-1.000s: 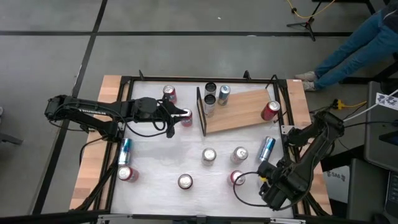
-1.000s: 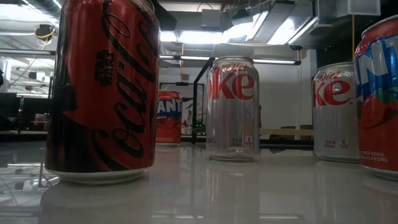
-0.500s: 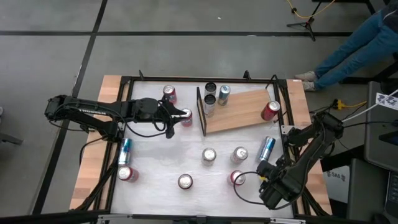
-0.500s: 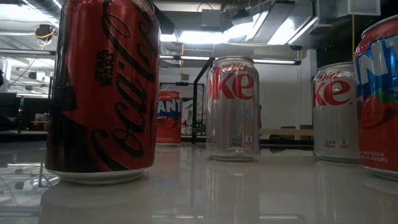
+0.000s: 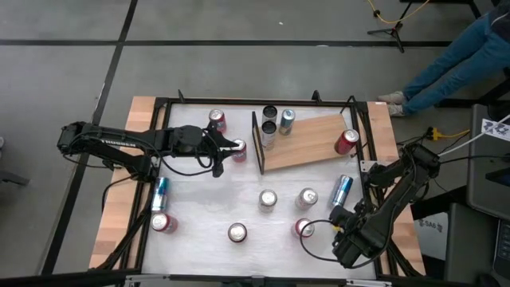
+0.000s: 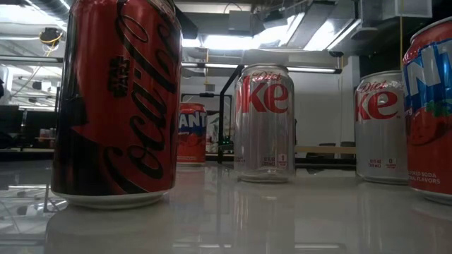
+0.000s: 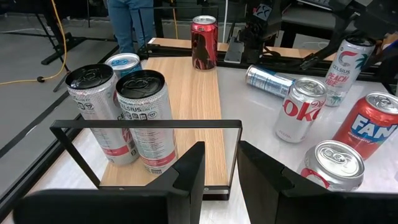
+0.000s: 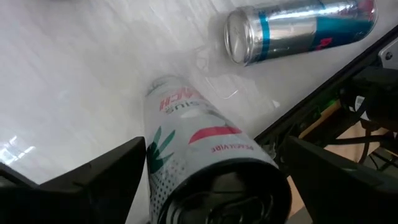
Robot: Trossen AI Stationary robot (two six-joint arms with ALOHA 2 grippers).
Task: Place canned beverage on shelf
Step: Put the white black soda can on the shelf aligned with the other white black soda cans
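The white tabletop point(image 5: 207, 203) lies inside a black metal frame point(image 5: 239, 100), and a strip of light wood point(image 5: 111, 231) runs along each side of it. Around the table is a grey floor point(image 5: 64, 64) crossed by dark lines. At the far right corner, a person's legs in blue jeans point(image 5: 454, 56) reach in, with light shoes point(image 5: 392, 97) near the frame. Near them a yellow cable point(image 5: 390, 16) curls over the floor, beside what is perhaps the foot of a black stand point(image 5: 390, 32). From table height, bright ceiling lights point(image 6: 233, 42) show in the room behind.
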